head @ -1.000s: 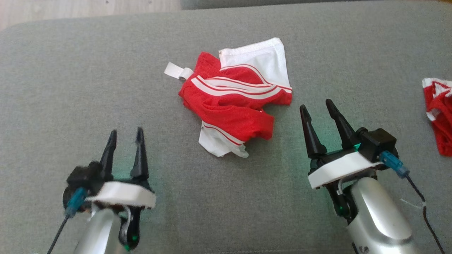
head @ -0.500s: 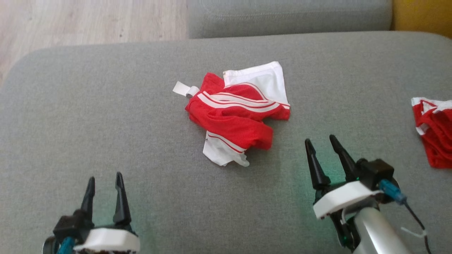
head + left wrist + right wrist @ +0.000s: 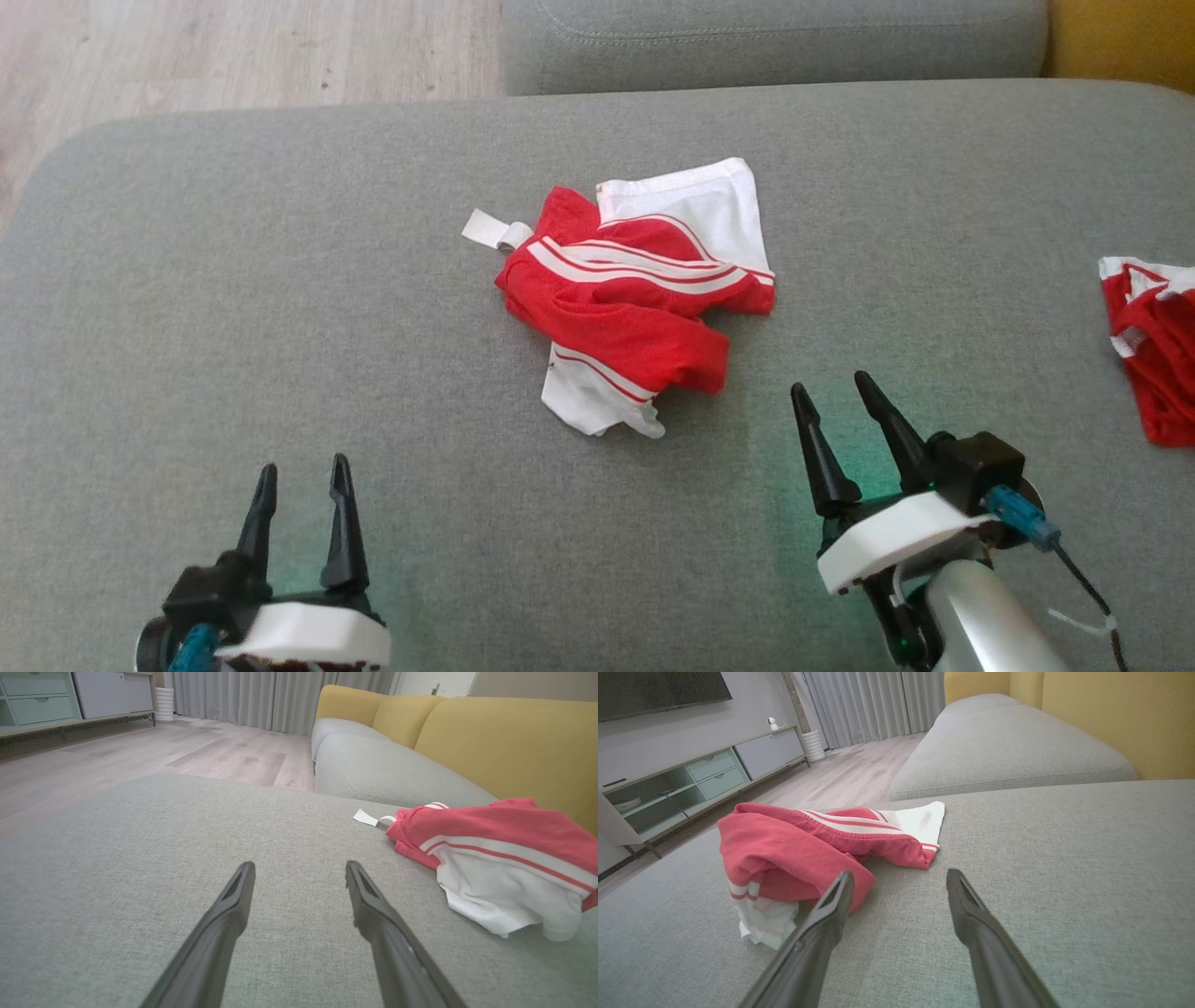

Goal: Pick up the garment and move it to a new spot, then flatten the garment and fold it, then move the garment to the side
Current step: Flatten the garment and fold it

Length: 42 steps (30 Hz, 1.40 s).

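Observation:
A crumpled red and white garment [image 3: 635, 294] lies in a heap at the middle of the grey couch seat [image 3: 280, 327]. It also appears at the right of the left wrist view as the garment [image 3: 495, 858], and at the left of the right wrist view as the garment [image 3: 803, 854]. My left gripper [image 3: 303, 471] is open at the lower left, well short of the cloth, with nothing between its fingers. My right gripper [image 3: 833, 390] is open at the lower right, a little to the right of the garment's near edge, holding nothing.
A second red and white garment [image 3: 1153, 345] lies at the seat's right edge. Another grey cushion [image 3: 775, 42] and a yellow backrest [image 3: 1120, 37] stand beyond. Wooden floor [image 3: 233, 47] lies past the seat's far left edge. A TV cabinet [image 3: 700, 779] stands across the room.
The head camera has tilted up, so the whole scene sits lower in view. Both grippers have drawn back toward me, away from the garment, still open. The garment has not moved.

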### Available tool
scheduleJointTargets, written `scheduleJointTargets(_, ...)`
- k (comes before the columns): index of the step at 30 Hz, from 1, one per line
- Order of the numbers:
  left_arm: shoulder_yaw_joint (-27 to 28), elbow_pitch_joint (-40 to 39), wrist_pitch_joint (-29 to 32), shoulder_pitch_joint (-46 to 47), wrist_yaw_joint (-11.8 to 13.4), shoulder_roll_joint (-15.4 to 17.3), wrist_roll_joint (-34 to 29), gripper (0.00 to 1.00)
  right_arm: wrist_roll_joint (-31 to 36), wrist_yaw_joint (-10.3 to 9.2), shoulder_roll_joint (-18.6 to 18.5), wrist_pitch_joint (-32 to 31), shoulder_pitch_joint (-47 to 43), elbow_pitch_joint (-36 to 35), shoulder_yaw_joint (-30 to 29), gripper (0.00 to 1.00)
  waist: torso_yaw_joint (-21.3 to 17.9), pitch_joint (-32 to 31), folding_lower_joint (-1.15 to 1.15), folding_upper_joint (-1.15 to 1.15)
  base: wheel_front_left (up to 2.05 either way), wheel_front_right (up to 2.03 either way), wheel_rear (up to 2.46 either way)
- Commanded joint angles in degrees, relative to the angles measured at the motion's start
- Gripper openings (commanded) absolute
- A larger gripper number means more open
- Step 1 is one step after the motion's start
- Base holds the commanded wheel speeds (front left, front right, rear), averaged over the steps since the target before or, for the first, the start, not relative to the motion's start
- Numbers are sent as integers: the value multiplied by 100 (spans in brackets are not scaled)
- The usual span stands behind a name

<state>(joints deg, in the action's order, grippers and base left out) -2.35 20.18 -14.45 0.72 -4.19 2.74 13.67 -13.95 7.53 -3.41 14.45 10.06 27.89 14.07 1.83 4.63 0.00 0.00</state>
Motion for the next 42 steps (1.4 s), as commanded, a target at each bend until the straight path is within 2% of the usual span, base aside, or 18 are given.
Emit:
scheduleJointTargets(1,113,-194,-54,210,24,14,76,100,52,-4,53,55,189,-170,139,100,9,14,0,0,0,0,0)
scheduleJointTargets(8,-655,54,-54,472,-210,14,355,100,88,-4,53,55,235,-160,179,100,-72,140,0,0,0,0,0)
scheduleJointTargets(16,-1835,769,-54,1421,-303,14,887,100,180,-4,53,55,441,-135,186,100,-561,525,0,0,0,0,0)
scheduleJointTargets(23,-2099,1696,-54,1980,-41,14,918,100,189,-4,53,55,528,-163,155,100,-1027,774,0,0,0,0,0)
scheduleJointTargets(31,-2146,2242,-55,2186,136,14,826,100,187,-4,53,55,570,-235,16,100,-1083,944,0,0,0,0,0)
scheduleJointTargets(32,-2157,2284,-55,2206,167,14,795,48,179,-4,53,55,571,-240,12,100,-1059,946,0,0,0,0,0)
scheduleJointTargets(33,-2168,2297,-55,2225,183,14,760,0,171,-4,53,55,574,-240,20,100,-1036,940,0,0,0,0,0)
scheduleJointTargets(37,-2092,2174,-55,2206,201,14,751,0,104,-4,53,55,566,-224,46,100,-909,798,0,0,0,0,0)
scheduleJointTargets(42,-1424,1240,-55,2230,291,75,539,0,17,-4,53,55,460,-190,-1,100,-652,465,0,0,0,0,0)
